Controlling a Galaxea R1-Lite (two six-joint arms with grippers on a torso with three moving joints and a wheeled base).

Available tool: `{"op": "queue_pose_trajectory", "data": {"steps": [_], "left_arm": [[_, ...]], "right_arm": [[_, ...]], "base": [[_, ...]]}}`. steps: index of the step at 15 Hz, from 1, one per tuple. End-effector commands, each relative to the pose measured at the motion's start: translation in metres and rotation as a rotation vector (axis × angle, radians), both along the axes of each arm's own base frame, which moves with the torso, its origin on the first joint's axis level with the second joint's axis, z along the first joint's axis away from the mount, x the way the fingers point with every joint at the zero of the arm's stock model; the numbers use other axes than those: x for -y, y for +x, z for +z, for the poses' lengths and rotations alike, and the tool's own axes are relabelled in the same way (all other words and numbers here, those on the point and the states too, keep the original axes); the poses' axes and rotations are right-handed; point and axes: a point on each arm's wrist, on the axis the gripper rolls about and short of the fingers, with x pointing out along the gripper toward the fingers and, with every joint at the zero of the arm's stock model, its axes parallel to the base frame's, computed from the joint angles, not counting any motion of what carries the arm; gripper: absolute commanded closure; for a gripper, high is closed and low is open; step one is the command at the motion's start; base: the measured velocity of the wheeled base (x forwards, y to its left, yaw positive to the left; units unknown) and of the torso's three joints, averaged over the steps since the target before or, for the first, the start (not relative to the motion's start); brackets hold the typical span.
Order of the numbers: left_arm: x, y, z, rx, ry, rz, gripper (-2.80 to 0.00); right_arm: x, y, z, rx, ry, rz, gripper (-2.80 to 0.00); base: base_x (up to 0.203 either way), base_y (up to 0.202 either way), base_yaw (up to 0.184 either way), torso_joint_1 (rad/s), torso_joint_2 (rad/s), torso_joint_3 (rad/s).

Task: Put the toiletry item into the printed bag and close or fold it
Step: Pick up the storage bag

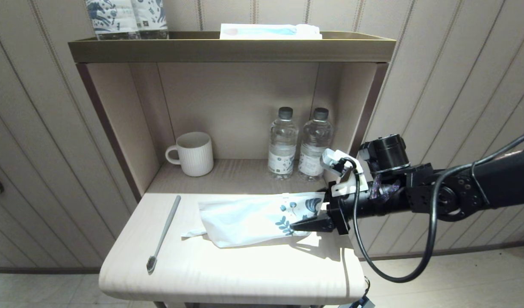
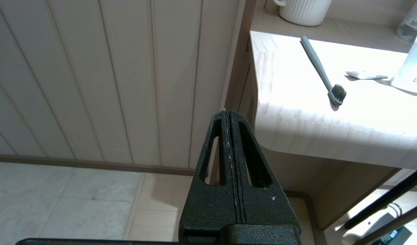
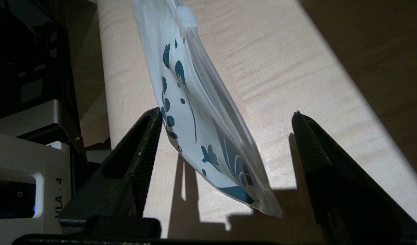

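The toiletry item, a slim grey toothbrush [image 1: 163,233] [image 2: 319,68], lies on the left of the pale table [image 1: 245,273], bristle head toward the front edge. To its right lies the printed bag [image 1: 249,218], white with teal leaves at its right end. My right gripper [image 1: 298,223] reaches in from the right. It is open, and in the right wrist view its jaws straddle the bag's printed end [image 3: 195,119], one fingertip [image 3: 154,117] close against the bag. My left gripper [image 2: 228,112] is shut and empty, low beside the table's left front corner.
A short white strip [image 1: 193,233] lies between toothbrush and bag. In the niche behind stand a ribbed white mug [image 1: 195,153] and two water bottles [image 1: 282,143]. The top shelf carries blue-patterned packs [image 1: 125,17] and a flat packet [image 1: 270,31].
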Motion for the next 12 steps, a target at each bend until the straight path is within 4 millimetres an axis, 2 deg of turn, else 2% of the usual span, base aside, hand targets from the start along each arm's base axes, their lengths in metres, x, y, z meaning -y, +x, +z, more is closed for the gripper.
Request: {"op": "queue_pose_trajectory", "data": {"steps": [1,9,12], "left_arm": [[0.0000,0.0000,0.0000,0.000,-0.001,0.001,0.00],[0.0000,0.0000,0.0000,0.000,-0.001,0.001,0.00],[0.0001,0.0000,0.0000,0.000,0.003,-0.002,0.00]], "right_arm": [[-0.0001,0.0005,0.0012,0.008,0.004,0.005,0.00],[-0.0062,-0.0007,-0.0042,-0.002,-0.004,0.026,0.00],[-0.0042,-0.0069,0.0029,0.013,0.003,0.026,0.00]], "base": [[0.000,0.000,0.000,0.000,0.00,0.000],[0.000,0.000,0.000,0.000,0.00,0.000],[0.000,0.000,0.000,0.000,0.00,0.000]]}}
